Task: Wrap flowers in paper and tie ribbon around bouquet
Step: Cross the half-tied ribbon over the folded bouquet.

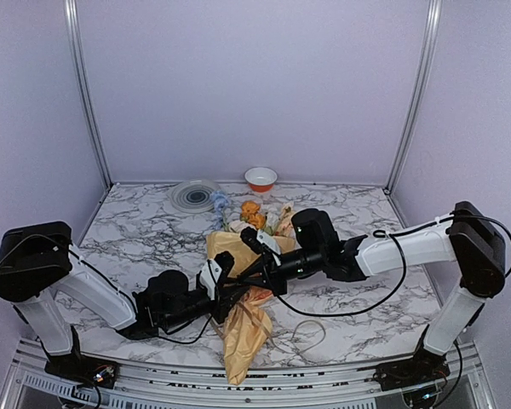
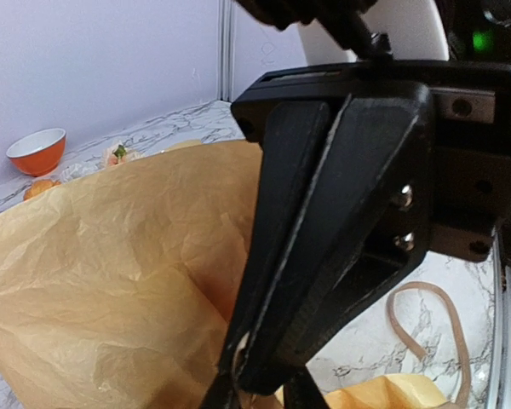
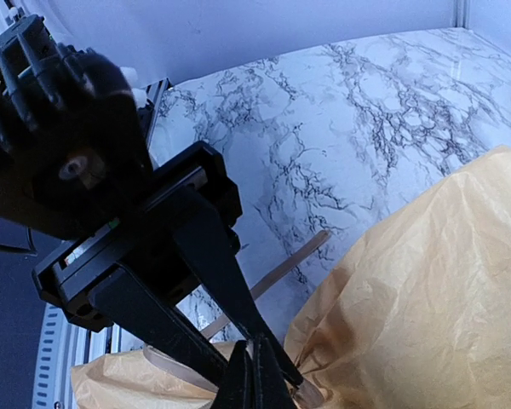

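The marble table (image 1: 145,230) carried the bouquet (image 1: 238,341), which lay mid-table with the flowers (image 1: 252,213) toward the far wall and its narrow end toward the arms. Over its waist the right gripper (image 2: 238,375) was fully closed. The left gripper (image 3: 268,362) met it tip to tip, jaws close together. What either pinched could not be told. The ribbon (image 3: 294,260) trailed on the marble beside the paper.

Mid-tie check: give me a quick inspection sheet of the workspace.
Surface: marble-pattern table.
Job's things: flowers wrapped in paper, lying mid-table; ribbon loose beside it.
Clutter: orange bowl and grey dish at the far edge.
Hands: right hand shut at the paper's waist; left hand meets it, closure unclear.
Cables: black cable loops off the right arm.
Surroundings: lilac walls, metal posts.
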You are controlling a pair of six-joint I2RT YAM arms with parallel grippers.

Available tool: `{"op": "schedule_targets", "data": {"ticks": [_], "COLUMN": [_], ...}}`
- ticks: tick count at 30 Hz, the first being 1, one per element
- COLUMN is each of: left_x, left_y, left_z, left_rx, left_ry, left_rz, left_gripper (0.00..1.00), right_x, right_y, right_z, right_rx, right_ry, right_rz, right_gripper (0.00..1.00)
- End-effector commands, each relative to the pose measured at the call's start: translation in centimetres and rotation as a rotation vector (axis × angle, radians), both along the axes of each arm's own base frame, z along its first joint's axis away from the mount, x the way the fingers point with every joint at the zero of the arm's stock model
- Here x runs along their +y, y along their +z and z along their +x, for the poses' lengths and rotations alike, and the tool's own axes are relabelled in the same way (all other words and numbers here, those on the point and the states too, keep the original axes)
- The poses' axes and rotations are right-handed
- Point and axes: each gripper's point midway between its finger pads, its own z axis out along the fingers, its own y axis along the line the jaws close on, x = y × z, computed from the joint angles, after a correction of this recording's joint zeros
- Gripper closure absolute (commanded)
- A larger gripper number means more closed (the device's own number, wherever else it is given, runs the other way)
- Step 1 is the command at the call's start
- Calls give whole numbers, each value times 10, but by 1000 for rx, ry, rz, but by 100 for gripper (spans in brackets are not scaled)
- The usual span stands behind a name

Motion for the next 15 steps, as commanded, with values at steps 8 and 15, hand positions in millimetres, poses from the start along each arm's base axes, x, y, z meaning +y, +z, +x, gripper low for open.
{"op": "schedule_targets", "data": {"ticks": [8,15], "left_x": [9,17], "left_y": [6,3], "left_z": [0,-3], "left_rx": [14,20], "left_ry": [7,13], "left_rz": [-88,-118], "left_gripper": [100,100], "right_x": [-1,-14], "right_y": [19,4], "right_z": [6,12], "right_rx": [-55,-52], "right_ry": [17,16], "right_rz": [14,-40], "right_gripper": [67,76]}}
